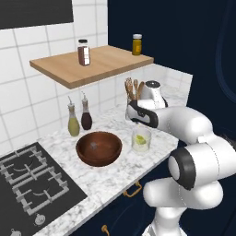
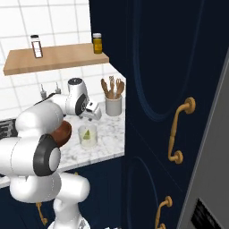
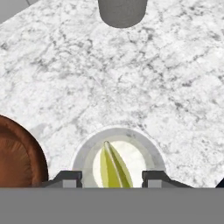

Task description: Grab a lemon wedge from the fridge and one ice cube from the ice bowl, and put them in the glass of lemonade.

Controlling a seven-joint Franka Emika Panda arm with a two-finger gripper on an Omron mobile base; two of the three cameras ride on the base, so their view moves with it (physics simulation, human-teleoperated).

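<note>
Marble counter [image 3: 131,74] has open room past the glass of lemonade [image 1: 141,139], which sits nr the front edge, just R of the ice bowl [image 1: 98,148]. Gripper [image 3: 112,178] hangs right over the glass, jaws apart, holding nothing. Lemon wedge [image 3: 114,166] lies in the glass. Bowl is dark wood, round; ice cube too small to tell.

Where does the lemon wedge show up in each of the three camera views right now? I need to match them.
Left base view: the lemon wedge is right of centre, inside the glass of lemonade, right of the ice bowl.
Right base view: left of centre, in the same glass, below the gripper.
Hand view: bottom centre, in the glass, between the fingers.
Shared landmark: the ice bowl, beside the glass.
</note>
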